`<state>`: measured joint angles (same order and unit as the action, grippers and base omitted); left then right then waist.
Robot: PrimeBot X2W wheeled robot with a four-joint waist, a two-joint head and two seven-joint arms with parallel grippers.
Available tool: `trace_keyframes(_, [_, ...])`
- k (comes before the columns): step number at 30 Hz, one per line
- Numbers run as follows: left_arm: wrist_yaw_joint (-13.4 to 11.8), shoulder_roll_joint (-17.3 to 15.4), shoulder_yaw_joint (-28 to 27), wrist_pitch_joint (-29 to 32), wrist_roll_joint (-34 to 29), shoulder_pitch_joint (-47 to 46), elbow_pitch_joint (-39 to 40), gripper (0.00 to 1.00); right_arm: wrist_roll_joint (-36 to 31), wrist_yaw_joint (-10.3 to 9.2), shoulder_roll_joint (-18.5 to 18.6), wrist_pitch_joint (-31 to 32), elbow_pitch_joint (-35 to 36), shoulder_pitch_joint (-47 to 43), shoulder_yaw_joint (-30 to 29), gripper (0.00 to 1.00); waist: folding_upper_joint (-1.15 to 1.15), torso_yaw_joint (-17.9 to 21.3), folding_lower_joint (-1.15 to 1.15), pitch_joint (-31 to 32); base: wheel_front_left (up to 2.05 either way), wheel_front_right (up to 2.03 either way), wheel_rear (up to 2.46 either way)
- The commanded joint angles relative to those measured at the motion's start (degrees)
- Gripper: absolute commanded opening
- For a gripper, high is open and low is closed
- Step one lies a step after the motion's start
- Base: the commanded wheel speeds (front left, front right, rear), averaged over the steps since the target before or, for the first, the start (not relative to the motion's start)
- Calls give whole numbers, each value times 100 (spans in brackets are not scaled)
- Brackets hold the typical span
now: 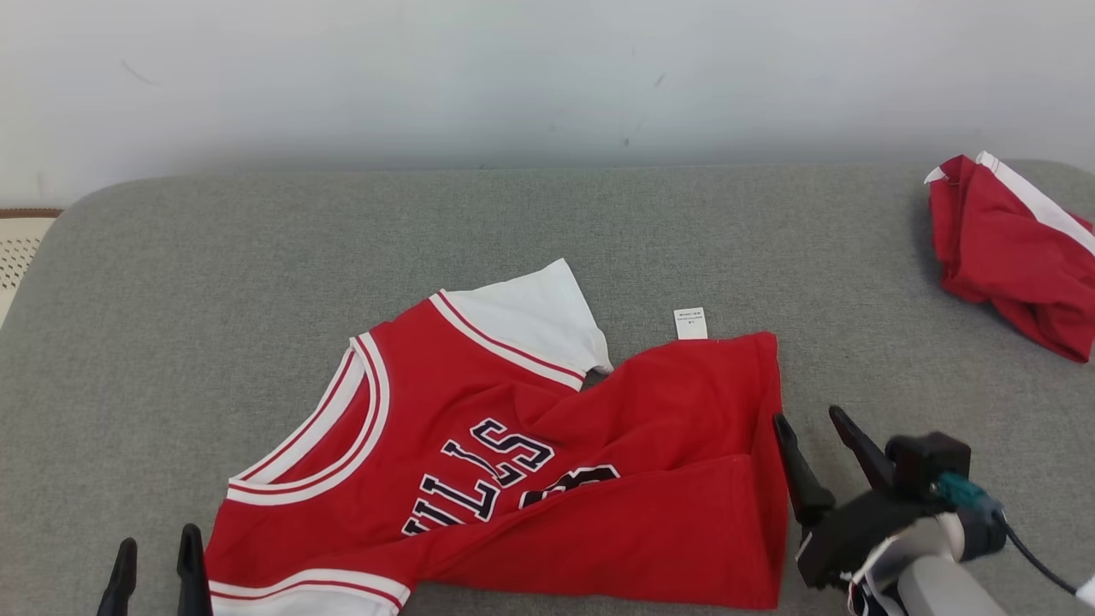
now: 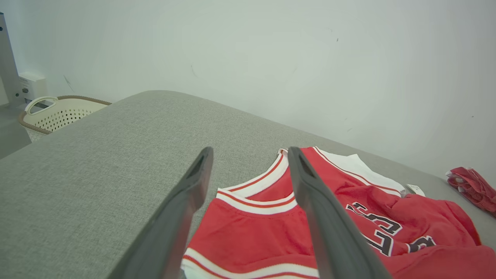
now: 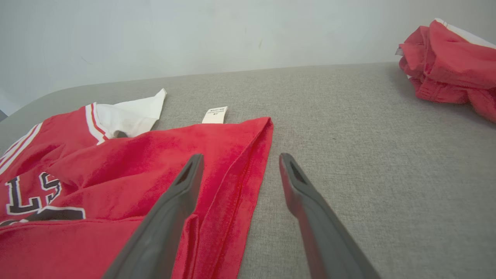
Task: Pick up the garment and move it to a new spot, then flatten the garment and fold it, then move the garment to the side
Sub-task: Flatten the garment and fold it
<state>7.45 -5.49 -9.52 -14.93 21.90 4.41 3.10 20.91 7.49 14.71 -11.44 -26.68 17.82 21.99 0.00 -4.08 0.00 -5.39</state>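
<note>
Garment: the red garment (image 1: 547, 479), a sports jersey with white and red trim, lies on the grey surface (image 1: 257, 257), in the lower middle of the head view.
Lay of garment: its neck opening points to the robot's left and its hem to the robot's right. It is not flat. A loose fold of red cloth runs across the body and covers part of the dark letters (image 1: 488, 479).
Sleeve: one white sleeve (image 1: 530, 316) sticks out on the far side, toward the wall (image 1: 513, 77).
Label: a small white label (image 1: 690, 324) stands out from the far corner of the hem and rests on the grey surface.
Left gripper: the left gripper (image 1: 159, 547) is at the lower left, just beside the shoulder edge of the garment. Its two fingers are apart and nothing is between them. In the left wrist view they point over the neck trim.
Right gripper: the right gripper (image 1: 808, 417) is at the hem side of the garment, with its fingers spread and holding nothing. In the right wrist view one finger is over the doubled hem edge and the other is over bare grey surface. It cannot be told whether the finger touches the cloth.
Other cloth: another red cloth (image 1: 1014, 248) with a white stripe lies crumpled at the far right, well apart from the garment.
Basket: a pale basket (image 2: 58, 114) stands beyond the left end of the surface.
</note>
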Motion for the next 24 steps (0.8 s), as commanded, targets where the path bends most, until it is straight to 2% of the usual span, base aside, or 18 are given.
trace_keyframes(1, [0,10,-24,-18,-46,-38,19,100,40,0,1,19,-29,94,39,100,0,-1,0,0,0,0,0])
trace_keyframes(14, [0,190,67,-19,-227,-242,43,100,295,0,-107,680,-1509,1223,279,100,0,-180,0,-134,0,0,0])
trace_keyframes(24, [0,238,30,-19,-247,-280,28,100,307,0,-227,915,-2504,1464,315,99,0,-230,0,-197,0,0,0])
